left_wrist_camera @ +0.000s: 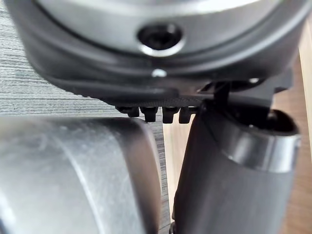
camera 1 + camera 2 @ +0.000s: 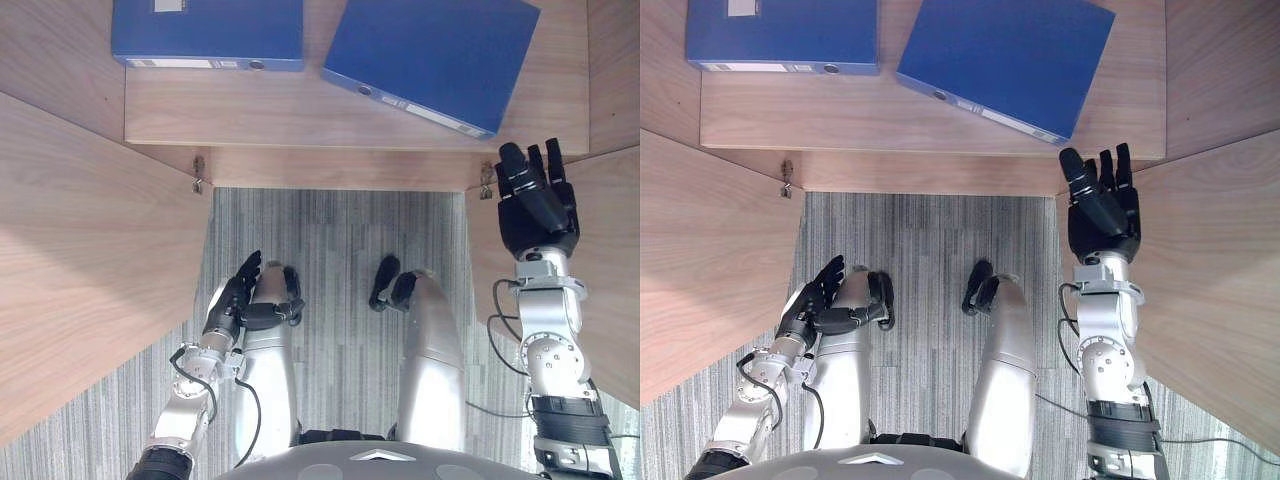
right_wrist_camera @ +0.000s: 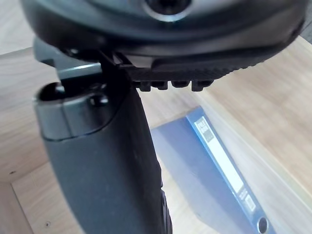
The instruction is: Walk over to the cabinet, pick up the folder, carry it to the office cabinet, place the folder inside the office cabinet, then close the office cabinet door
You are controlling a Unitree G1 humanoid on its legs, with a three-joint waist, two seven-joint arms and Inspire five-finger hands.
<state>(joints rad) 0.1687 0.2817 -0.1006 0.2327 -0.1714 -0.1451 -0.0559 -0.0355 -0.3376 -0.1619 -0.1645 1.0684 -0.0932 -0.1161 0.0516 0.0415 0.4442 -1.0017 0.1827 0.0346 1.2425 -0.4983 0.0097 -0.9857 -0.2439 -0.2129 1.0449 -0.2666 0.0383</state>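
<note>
Folder point(image 2: 425, 60) flat on shelf point(image 2: 300, 120) — right hand point(image 2: 538, 205) upright near it, fingers straight.

The right arm point(image 2: 546, 352) reaches forward, wrist straight. The right hand point(image 2: 538, 205) is raised, fingers straight and close together, thumb standing out from the palm, holding nothing. The left arm point(image 2: 186, 408) hangs low, slightly bent. The left hand point(image 2: 232, 300) is relaxed, fingers loosely extended, empty.
</note>
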